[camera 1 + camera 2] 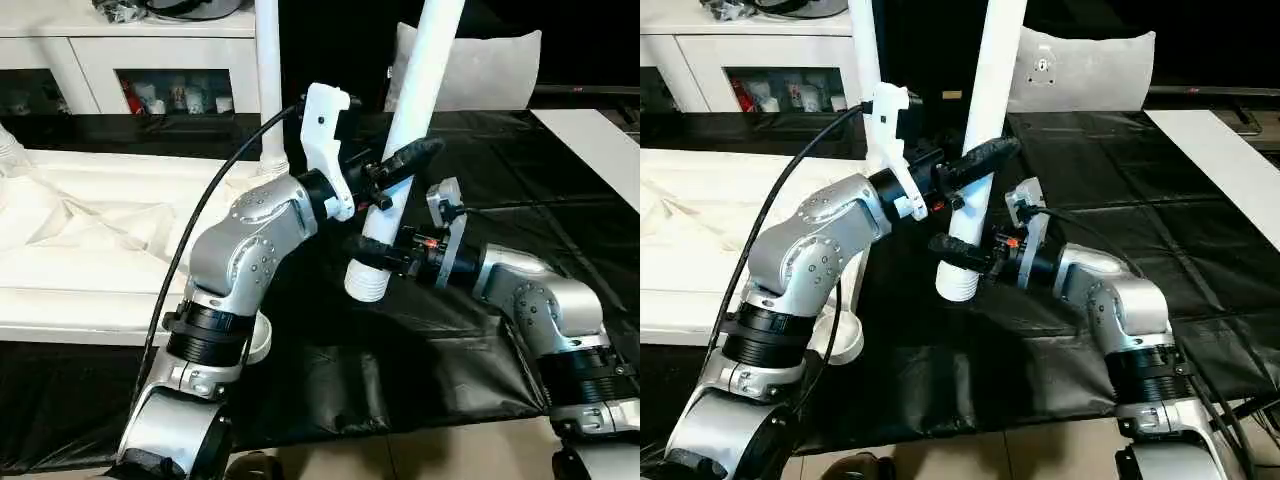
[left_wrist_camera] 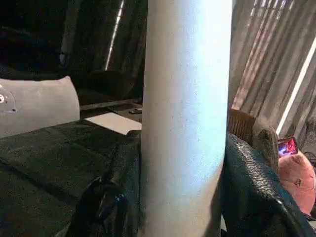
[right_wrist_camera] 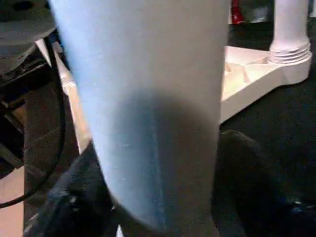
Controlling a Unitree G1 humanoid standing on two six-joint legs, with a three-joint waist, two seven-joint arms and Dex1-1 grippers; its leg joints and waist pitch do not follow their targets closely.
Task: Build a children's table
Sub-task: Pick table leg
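Note:
I hold a long white leg nearly upright above the black sheet, tilted a little, its threaded end pointing down. My left gripper is shut on the leg's middle. My right gripper is shut on it lower, just above the thread. Both wrist views look straight onto the leg between the black fingers. The white table top lies underside up at the left. Another leg stands upright in its far right corner socket, also seen in the right wrist view.
A black sheet covers the work table under my arms. A white cabinet stands at the back left and a grey cushion at the back. A white board lies at the right edge.

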